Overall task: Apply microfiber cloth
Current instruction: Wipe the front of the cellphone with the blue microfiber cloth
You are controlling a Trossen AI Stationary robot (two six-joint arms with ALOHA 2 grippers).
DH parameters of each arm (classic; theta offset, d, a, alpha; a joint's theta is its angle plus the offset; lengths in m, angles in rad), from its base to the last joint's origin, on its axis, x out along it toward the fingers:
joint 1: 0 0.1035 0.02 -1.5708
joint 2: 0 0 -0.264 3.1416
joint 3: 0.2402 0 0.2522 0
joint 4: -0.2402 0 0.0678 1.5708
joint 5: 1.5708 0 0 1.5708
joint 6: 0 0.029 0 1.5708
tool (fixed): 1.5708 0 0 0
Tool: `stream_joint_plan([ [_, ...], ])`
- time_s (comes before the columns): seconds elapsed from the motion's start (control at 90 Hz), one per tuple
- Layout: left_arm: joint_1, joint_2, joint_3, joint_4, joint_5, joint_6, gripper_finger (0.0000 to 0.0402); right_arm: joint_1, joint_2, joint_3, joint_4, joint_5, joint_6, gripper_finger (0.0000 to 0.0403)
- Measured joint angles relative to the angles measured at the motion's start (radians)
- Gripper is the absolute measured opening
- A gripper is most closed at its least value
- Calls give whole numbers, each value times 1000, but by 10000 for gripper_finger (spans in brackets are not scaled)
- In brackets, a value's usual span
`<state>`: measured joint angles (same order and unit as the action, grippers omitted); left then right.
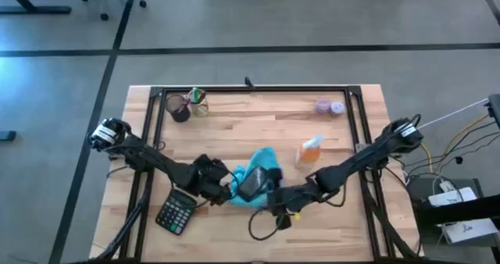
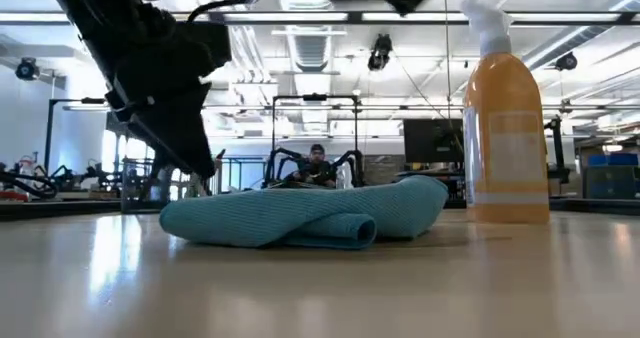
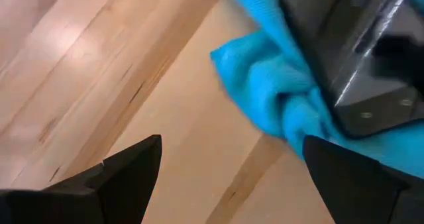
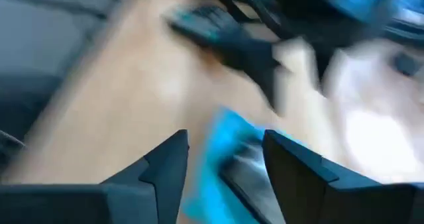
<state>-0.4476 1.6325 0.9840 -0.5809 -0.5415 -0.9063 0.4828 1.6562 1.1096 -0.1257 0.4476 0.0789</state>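
Left gripper (image 3: 225, 177) open beside microfiber cloth (image 3: 278, 98); no legible writing.

Cloth (image 1: 260, 166) under phone (image 1: 251, 183), bottle (image 1: 309, 152) right (calculator (image 1: 176, 213) left)

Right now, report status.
Left tool open beside microfiber cloth. Right tool open over cloth. Dark phone lying on it.

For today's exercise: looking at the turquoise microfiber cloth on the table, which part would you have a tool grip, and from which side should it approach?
Grip the bunched fold of the microfiber cloth at its free edge, beside the dark flat device lying on it. That raised ridge gives the fingers something to close on, probably better than flat fabric. Come from the left tool's side, where bare wooden table leaves room; its fingers are open.
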Motion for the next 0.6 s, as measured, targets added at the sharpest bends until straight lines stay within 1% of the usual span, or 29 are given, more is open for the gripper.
stream_joint_plan([
  [0.133, -1, 3, -10, 102, -22, 54, 349, -4, 29, -84, 75, 16, 98, 143],
  [0.189, -1, 3, -15, 129, -24, 80, 349, -3, 34, -110, 72, 17, 116, 132],
  [0.267, -1, 3, -21, 136, -26, 101, 349, 4, 19, -127, 74, 23, 130, 113],
  [0.411, -1, 3, -40, 136, -26, 90, 349, -3, -2, -163, 101, 23, 140, 78],
  [0.556, -2, 3, -73, 136, -25, 65, 349, -24, 71, -223, 131, 15, 235, 45],
  [0.6, -2, 3, -83, 141, -25, 48, 349, -22, 96, -233, 169, -10, 255, 35],
])
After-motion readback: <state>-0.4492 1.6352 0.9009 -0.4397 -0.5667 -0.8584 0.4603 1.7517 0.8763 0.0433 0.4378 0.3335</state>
